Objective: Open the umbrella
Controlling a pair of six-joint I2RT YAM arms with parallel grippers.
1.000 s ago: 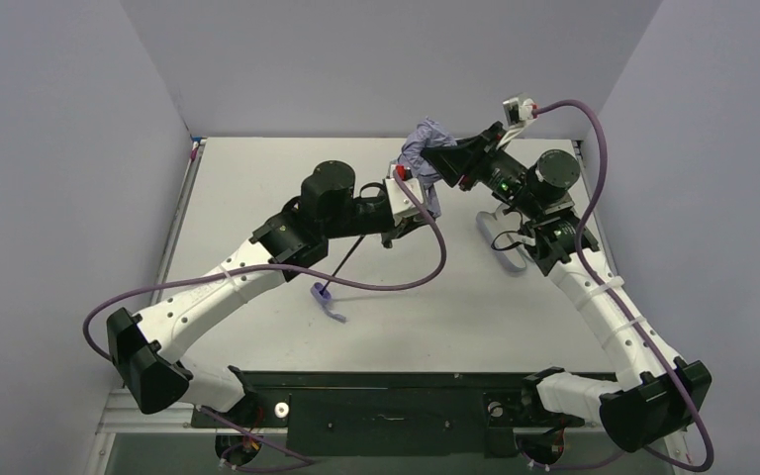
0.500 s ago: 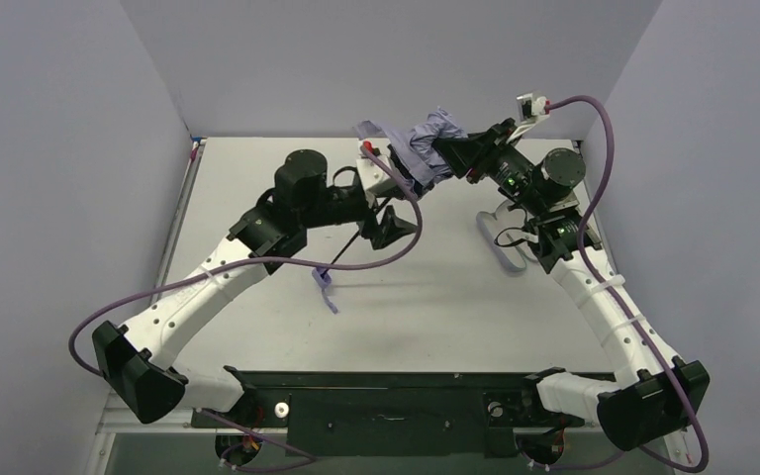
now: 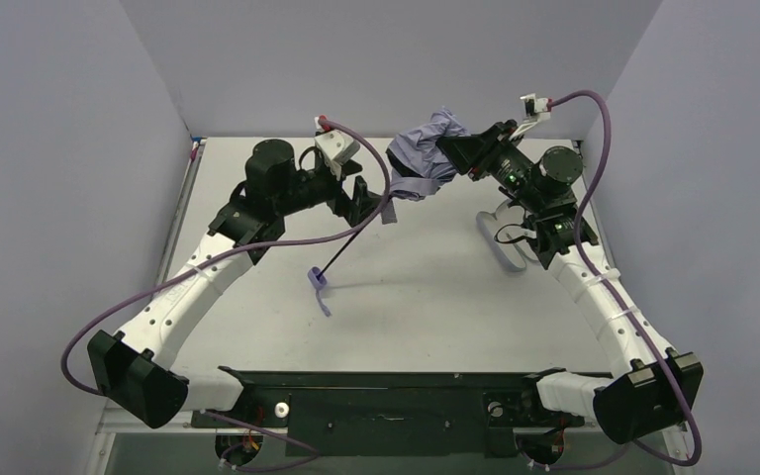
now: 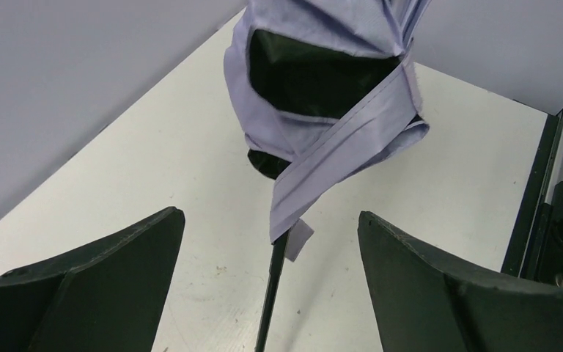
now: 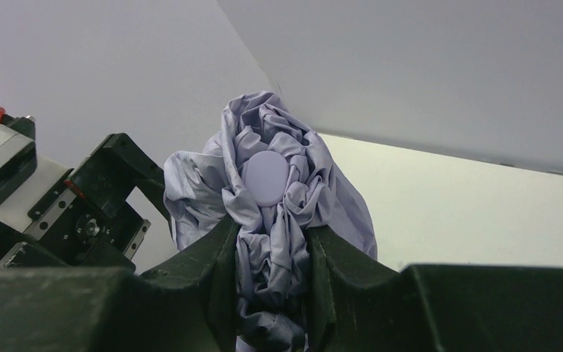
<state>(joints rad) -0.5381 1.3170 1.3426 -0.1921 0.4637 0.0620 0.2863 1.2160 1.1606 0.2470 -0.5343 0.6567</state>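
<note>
The umbrella's canopy (image 3: 424,150) is a crumpled lavender bundle held up over the back of the table. My right gripper (image 3: 447,153) is shut on it; in the right wrist view the jaws (image 5: 273,229) pinch the fabric just below the round lavender top cap (image 5: 266,176). The thin black shaft (image 3: 351,247) slants down to the lavender handle (image 3: 317,281) with its wrist loop near the table. My left gripper (image 3: 366,201) stands open, left of the canopy and touching nothing. In the left wrist view a loose strap (image 4: 337,158) hangs between the spread fingers (image 4: 110,279), with the shaft (image 4: 273,293) below it.
A small lavender fabric sleeve (image 3: 503,245) lies on the white table (image 3: 435,307) beside the right arm. Grey walls close in the back and both sides. A black rail (image 3: 396,401) with the arm bases runs along the near edge.
My left gripper has opened and drawn back to the left, away from the canopy. The strap now hangs loose. The right gripper has kept its hold and moved the bundle slightly sideways.
</note>
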